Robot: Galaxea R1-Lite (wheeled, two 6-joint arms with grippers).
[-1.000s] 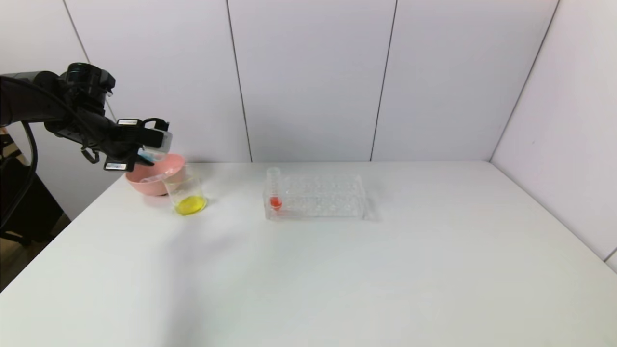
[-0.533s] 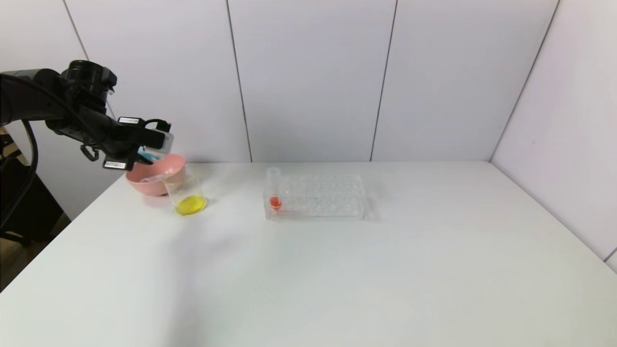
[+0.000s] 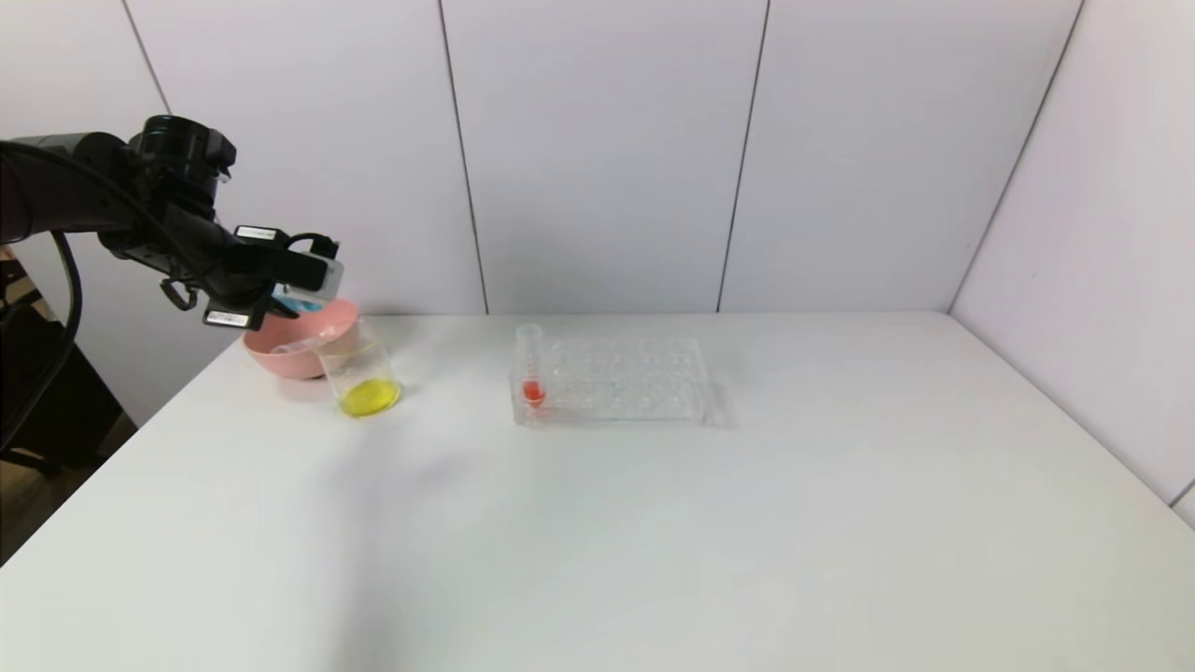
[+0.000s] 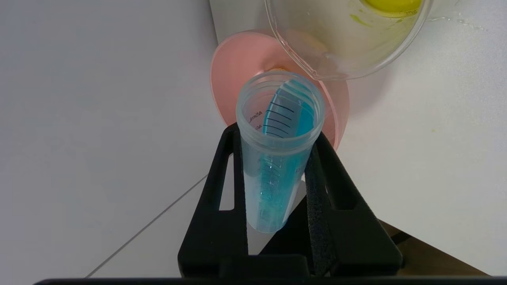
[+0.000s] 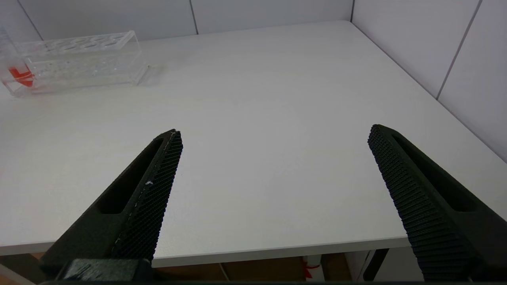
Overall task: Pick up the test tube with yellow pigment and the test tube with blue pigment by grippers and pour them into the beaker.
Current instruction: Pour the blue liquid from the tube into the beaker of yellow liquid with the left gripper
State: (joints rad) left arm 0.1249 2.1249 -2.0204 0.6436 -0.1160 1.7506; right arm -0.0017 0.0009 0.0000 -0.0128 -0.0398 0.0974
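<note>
White table point(image 3: 653, 523) against pale panelled walls; blue pour about to start.

Left gripper point(image 4: 277, 158) clenched on the test tube with blue pigment point(image 4: 279, 150), tipped mouth-first above the pink bowl point(image 3: 303, 350), just short of the beaker point(image 3: 364, 378) with yellow liquid in its bottom. Best carried on until the tube mouth sits over the beaker rim, then tilted slowly. Right gripper point(image 5: 273, 174) released, held well above the near table edge. Rack point(image 3: 611, 378) holding only the red-orange tube point(image 3: 531, 369).
</note>
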